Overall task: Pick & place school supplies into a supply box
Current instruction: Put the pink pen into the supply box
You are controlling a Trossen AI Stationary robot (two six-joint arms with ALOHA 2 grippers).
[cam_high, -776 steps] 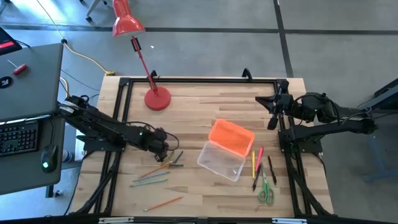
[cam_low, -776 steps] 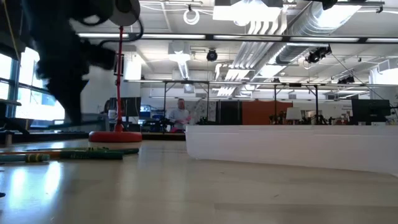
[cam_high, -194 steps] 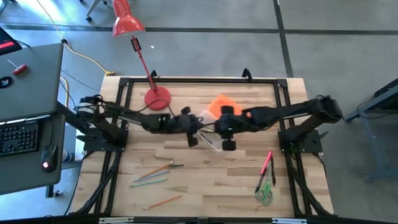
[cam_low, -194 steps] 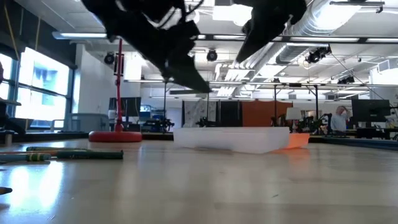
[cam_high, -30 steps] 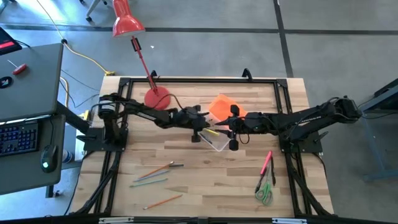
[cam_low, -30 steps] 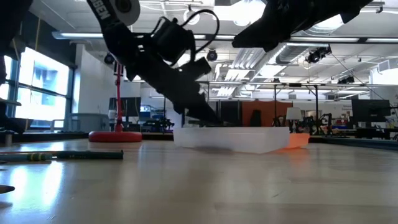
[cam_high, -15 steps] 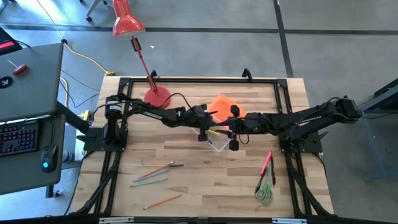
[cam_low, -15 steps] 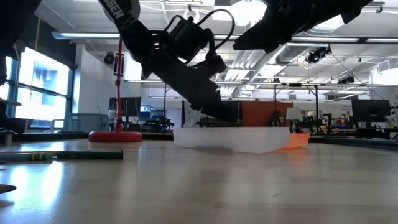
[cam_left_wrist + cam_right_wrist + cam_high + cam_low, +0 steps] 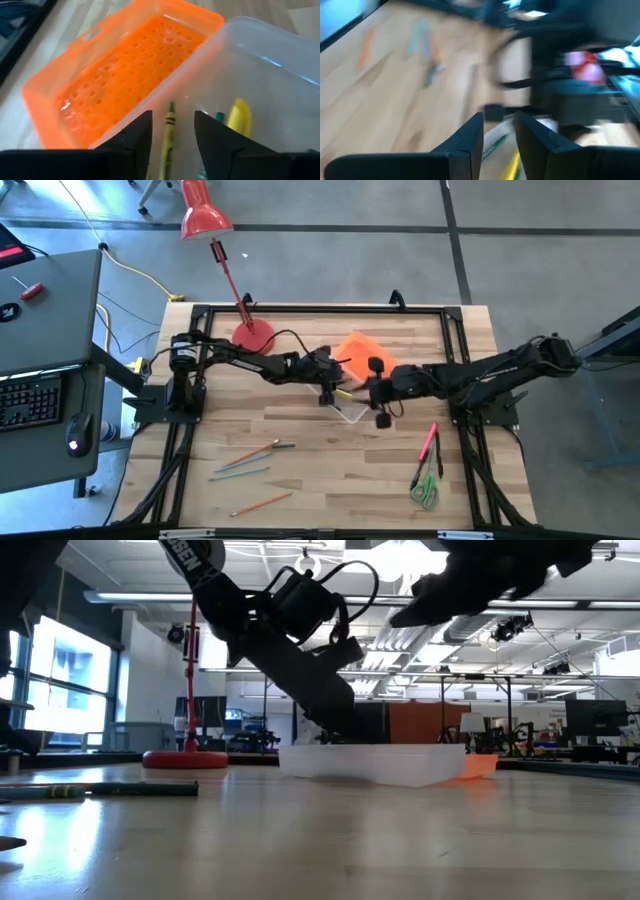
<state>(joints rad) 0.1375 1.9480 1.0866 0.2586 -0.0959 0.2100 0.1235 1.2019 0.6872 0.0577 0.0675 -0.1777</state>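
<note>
Your left hand (image 9: 170, 137) spread above the supply box (image 9: 260, 95), green pencil (image 9: 168, 135) between its fingers; right hand (image 9: 498, 130) spread alongside

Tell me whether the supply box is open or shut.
Open. The orange lid lies flipped back beside the clear supply box, and pencils show inside it.

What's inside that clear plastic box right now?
In the left wrist view, the clear box holds a green pencil and a yellow item, beside a small teal tip. The left end effector hides the rest.
</note>
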